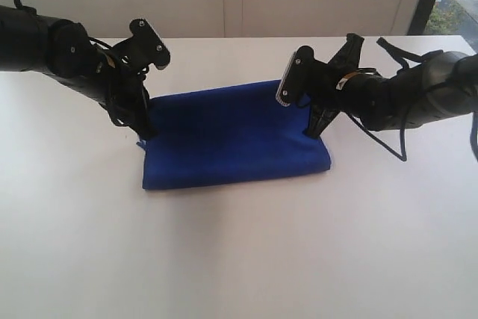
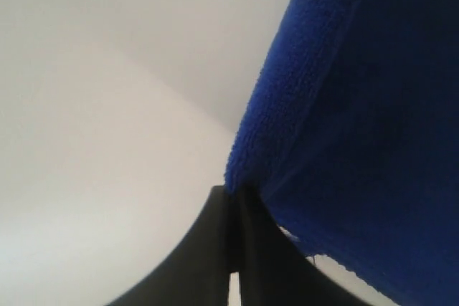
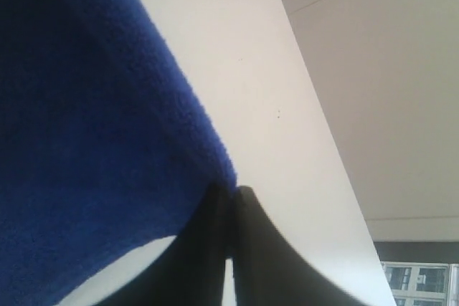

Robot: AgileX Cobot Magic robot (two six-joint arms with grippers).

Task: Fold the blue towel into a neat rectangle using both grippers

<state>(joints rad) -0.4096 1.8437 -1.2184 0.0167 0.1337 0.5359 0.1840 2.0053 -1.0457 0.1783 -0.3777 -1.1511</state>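
One blue towel [image 1: 235,136] held at both ends by two grippers, on a white table [image 1: 239,259].

The towel lies near the middle of the table in the exterior view, a broad rectangle with its near long edge flat on the tabletop. At its 9 o'clock end the left gripper [image 1: 143,131] comes down on the short edge. The left wrist view shows that gripper [image 2: 233,202] with its black jaws pressed together, pinching a corner of the towel [image 2: 358,105]. A small white bit [image 2: 290,234] at the hem just beside it is too small to read. At the 3 o'clock end the right gripper [image 1: 312,131] meets the other short edge. In the right wrist view its jaws [image 3: 231,202] are likewise closed tight on the towel [image 3: 86,141]. Both black arms reach in from the table's sides.
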